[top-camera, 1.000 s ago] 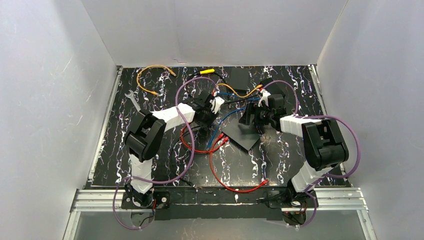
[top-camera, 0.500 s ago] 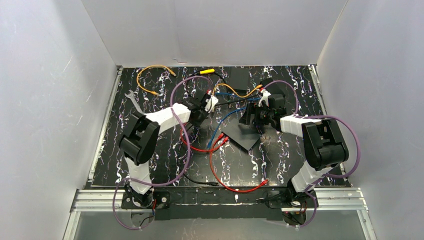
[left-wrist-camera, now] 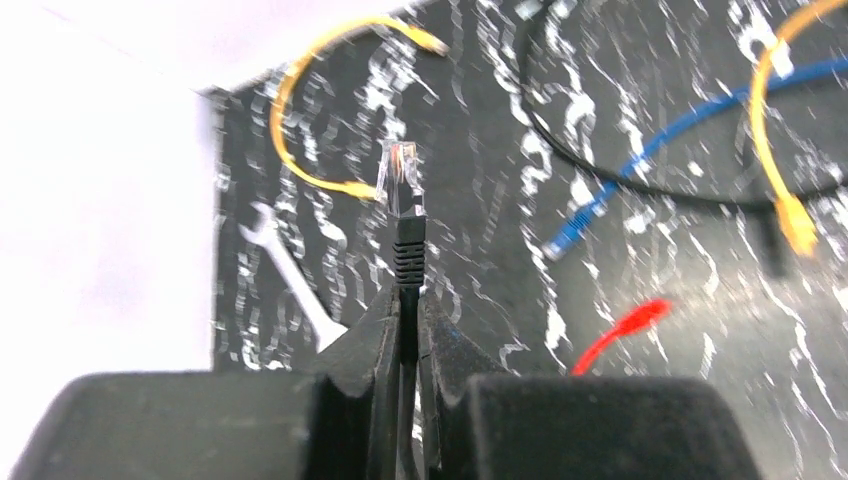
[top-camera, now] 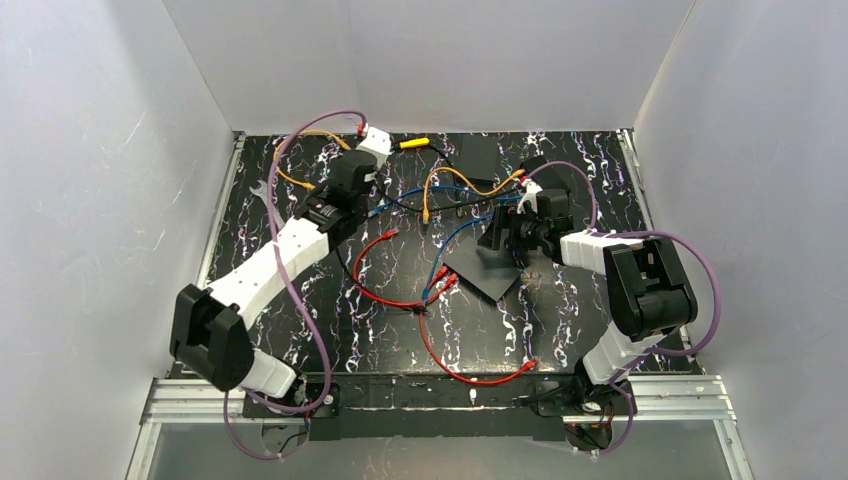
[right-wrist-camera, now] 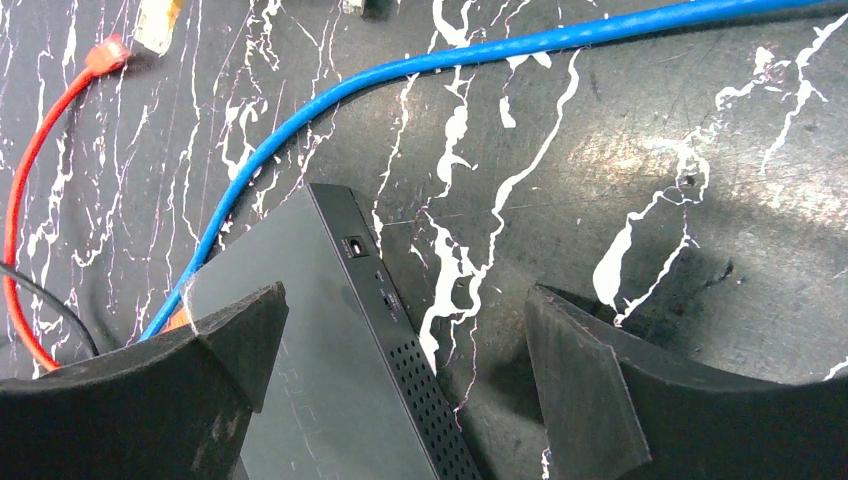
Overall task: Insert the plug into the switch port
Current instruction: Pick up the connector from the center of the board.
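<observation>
A clear plug [left-wrist-camera: 402, 178] on a black cable stands upright in the left wrist view, its ribbed black boot just above the fingertips. My left gripper [left-wrist-camera: 408, 300] is shut on the cable right behind the boot. Seen from above, the left gripper [top-camera: 372, 142] is raised over the far left of the mat. The switch [top-camera: 480, 270] is a flat black box lying tilted at mid-table. My right gripper [right-wrist-camera: 405, 310] is open astride its corner: one finger is over the switch [right-wrist-camera: 300, 400] top, the other over the mat. A small port [right-wrist-camera: 355, 245] shows on its vented side.
Loose cables cross the mat: blue [right-wrist-camera: 400, 75], red [top-camera: 440, 360], yellow-orange [left-wrist-camera: 290, 100]. A wrench [top-camera: 265, 200] lies at the left edge, a black cable with a yellow sleeve [top-camera: 415, 143] and a black pad [top-camera: 478, 155] at the back. White walls enclose three sides.
My left gripper closed on the black cable and swung from mid-table up to the far left, carrying the plug. The right arm and the switch have not moved.
</observation>
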`<move>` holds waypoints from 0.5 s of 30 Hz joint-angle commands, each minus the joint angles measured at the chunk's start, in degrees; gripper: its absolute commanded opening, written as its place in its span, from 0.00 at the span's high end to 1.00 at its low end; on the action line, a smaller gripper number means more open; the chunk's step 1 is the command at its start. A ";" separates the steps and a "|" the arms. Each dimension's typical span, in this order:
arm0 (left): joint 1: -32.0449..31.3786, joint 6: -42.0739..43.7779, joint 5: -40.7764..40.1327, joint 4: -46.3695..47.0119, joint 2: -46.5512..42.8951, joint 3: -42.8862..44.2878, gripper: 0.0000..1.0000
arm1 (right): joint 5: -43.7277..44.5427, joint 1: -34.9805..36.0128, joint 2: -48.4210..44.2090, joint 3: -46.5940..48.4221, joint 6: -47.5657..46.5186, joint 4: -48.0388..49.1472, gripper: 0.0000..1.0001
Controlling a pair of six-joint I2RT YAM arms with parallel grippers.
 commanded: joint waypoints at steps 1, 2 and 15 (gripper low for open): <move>0.99 6.57 -13.17 10.99 -4.83 -2.12 1.00 | -0.02 -0.15 -0.24 -1.44 0.16 -1.92 0.03; 1.19 7.95 -14.99 12.03 -5.30 -2.05 1.00 | 0.00 -0.15 -0.35 -1.52 0.16 -1.92 0.03; 7.64 14.40 -17.30 17.37 -14.81 -2.39 1.00 | 0.10 -0.15 -1.89 -2.31 0.49 -1.10 0.03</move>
